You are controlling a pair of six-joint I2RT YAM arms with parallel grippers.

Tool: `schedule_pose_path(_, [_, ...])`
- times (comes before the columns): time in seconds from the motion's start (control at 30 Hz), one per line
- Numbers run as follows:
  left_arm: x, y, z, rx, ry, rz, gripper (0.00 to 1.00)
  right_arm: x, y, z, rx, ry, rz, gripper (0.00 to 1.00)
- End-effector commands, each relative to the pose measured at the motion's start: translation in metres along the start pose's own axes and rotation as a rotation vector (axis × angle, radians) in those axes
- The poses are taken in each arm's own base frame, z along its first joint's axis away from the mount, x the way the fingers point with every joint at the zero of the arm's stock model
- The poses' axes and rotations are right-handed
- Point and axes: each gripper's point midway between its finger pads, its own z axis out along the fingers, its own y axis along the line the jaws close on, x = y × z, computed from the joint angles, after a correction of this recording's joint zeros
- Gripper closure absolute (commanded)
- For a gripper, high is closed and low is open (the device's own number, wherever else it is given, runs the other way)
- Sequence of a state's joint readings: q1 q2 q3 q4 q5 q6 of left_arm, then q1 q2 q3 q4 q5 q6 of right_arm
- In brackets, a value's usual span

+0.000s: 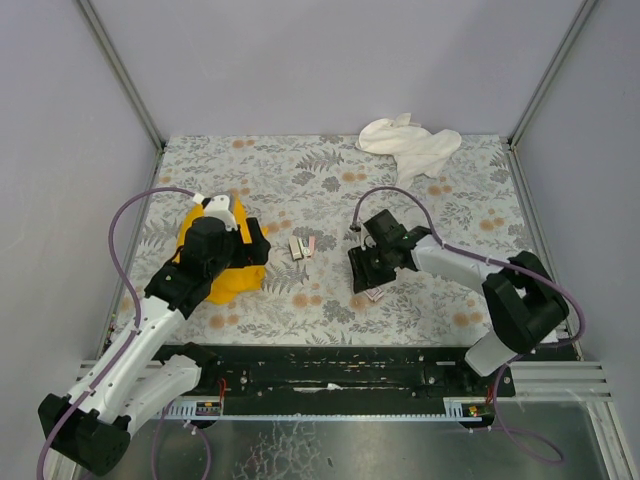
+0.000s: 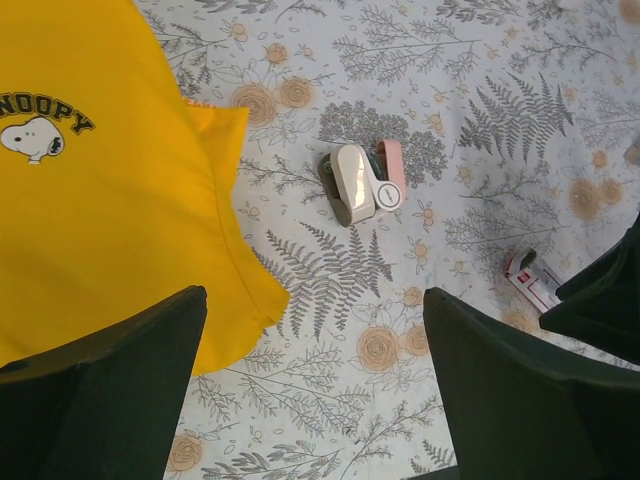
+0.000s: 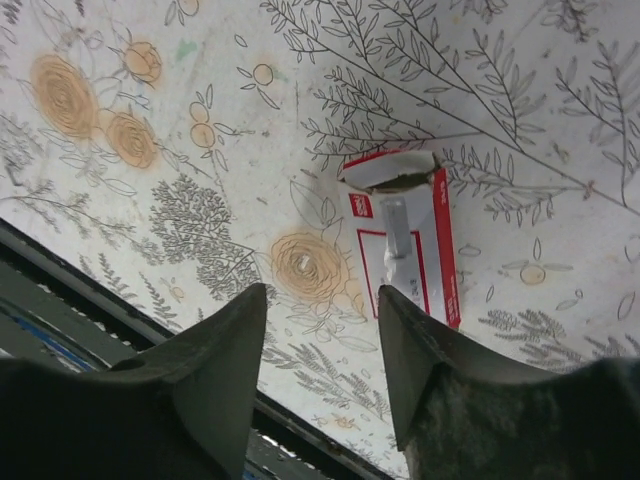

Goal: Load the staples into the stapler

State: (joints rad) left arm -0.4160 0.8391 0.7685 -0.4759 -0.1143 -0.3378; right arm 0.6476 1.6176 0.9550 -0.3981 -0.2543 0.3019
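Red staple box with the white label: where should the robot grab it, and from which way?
Probably by its two long red edges, coming straight down. The flat red cardboard staple box lies label-up on the flowery tablecloth, so only its thin sides can be pinched. One short end looks open, so squeezing end to end seems risky. The open right gripper hangs beside it.

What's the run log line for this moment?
right hand open, near staples box | left hand open, empty, by yellow cloth | stapler lying untouched
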Motion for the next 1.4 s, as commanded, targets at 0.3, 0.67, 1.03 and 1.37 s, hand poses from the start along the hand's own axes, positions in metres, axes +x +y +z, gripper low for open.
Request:
schedule_pose_path(0.3, [0.005, -0.043, 0.007, 0.198, 0.046, -0.043, 0.15, 0.011, -0.016, -0.064, 0.011, -0.330, 0.354, 0.35])
schedule_pose_path(0.67, [0.011, -0.078, 0.013, 0.295, 0.083, -0.079, 0.16, 0.031, -0.034, -0.034, -0.111, -0.337, 0.612, 0.49])
schedule_pose_path(1.03, [-0.010, -0.068, 0.011, 0.241, 0.026, -0.067, 0.12, 0.033, -0.046, -0.017, -0.085, -0.360, 0.713, 0.58])
schedule_pose_path(1.37, [-0.005, -0.069, 0.016, 0.250, 0.039, -0.093, 0.12, 0.038, -0.048, -0.010, -0.080, -0.347, 0.722, 0.64])
